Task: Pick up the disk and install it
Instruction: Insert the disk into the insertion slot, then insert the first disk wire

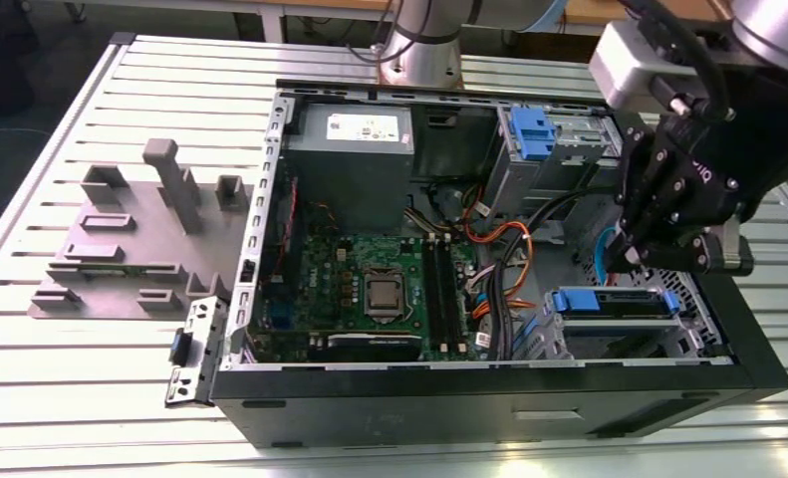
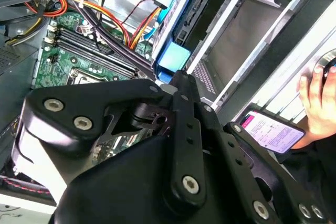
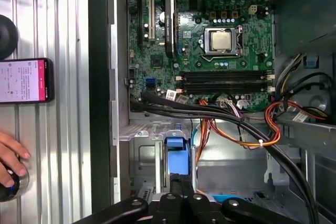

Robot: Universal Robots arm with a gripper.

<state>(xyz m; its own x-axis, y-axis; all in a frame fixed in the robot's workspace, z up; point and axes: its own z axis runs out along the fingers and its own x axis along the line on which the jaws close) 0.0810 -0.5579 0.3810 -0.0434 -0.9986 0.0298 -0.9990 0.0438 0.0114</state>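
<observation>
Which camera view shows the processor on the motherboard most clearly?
The first wrist view: the processor faces the camera, whole and uncovered. The exterior view shows it from farther off, at a slant. In the second wrist view part of its socket shows; the rest is hidden.

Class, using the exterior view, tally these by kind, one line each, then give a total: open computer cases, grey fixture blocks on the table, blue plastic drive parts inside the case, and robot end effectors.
Open computer case: 1
Grey fixture block: 1
Blue plastic drive parts: 2
End effector: 1
Total: 5
</observation>
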